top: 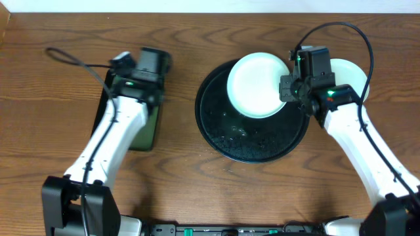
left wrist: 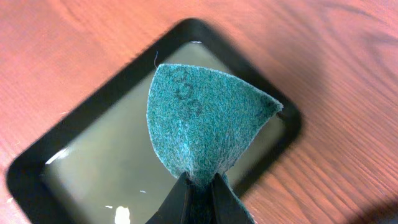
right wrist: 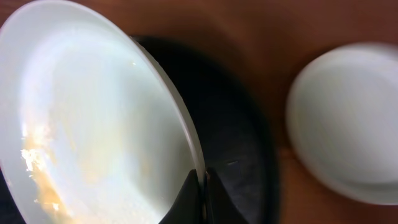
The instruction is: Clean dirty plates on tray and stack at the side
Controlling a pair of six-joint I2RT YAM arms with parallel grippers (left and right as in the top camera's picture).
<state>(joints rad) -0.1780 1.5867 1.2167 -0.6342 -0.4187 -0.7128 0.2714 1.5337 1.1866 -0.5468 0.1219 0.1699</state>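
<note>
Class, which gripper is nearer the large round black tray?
Right. The right gripper pinches a plate over the round tray; the left gripper holds a pad far left, over the rectangular tray.

Spreads as a reddish-brown wooden tabletop (top: pixel 190 193) with dark wavy grain beneath the left gripper (left wrist: pixel 199 188) and the right gripper (right wrist: pixel 203 186), ends beyond both at a pale strip (top: pixel 210 4) along the far edge, takes soft even light.

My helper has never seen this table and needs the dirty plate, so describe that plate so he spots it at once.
On the table, find the round black tray right of centre. The plate is over its far right part, pinched at the rim by the right gripper. Unlike the second plate on the wood beside the tray, it carries yellowish smears.
</note>
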